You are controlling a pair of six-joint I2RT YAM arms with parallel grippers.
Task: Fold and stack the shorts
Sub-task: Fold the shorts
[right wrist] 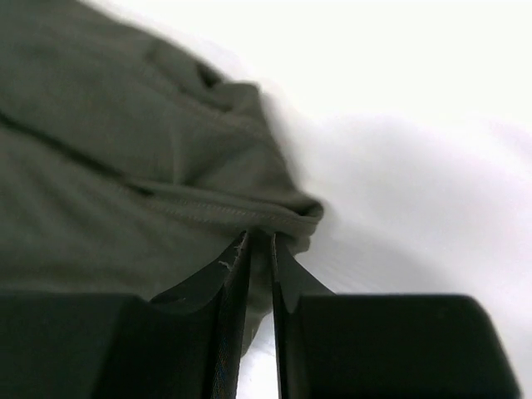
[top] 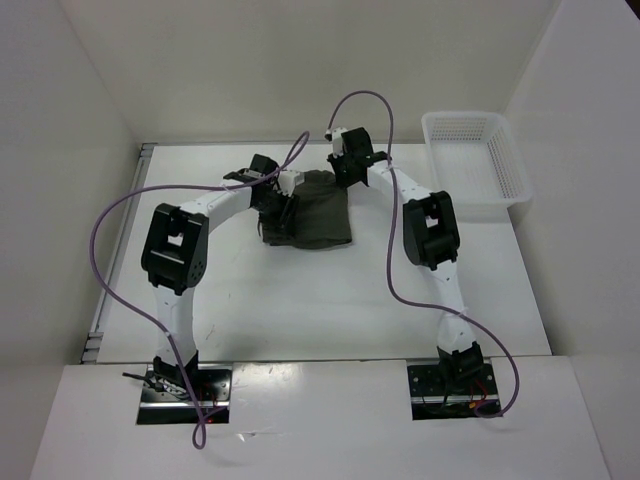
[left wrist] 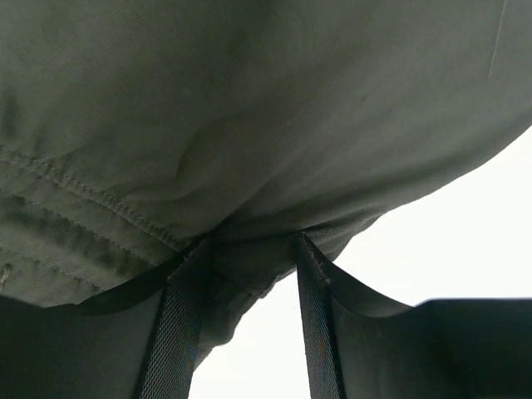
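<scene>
The dark olive shorts [top: 322, 215] lie bunched into a rough rectangle at the far middle of the table. My left gripper [top: 281, 212] is at their left edge. In the left wrist view its fingers [left wrist: 177, 316] stand partly apart, and a thick fold of stitched hem [left wrist: 249, 125] lies loose between them. My right gripper [top: 346, 172] is at the shorts' far right corner. In the right wrist view it [right wrist: 260, 234] is nearly closed on a rolled hem edge of the shorts [right wrist: 125, 166]. White table shows under both edges.
A white plastic mesh basket [top: 478, 165] stands at the far right of the table, apart from the shorts. White walls close in the table on the left, back and right. Purple cables loop over both arms.
</scene>
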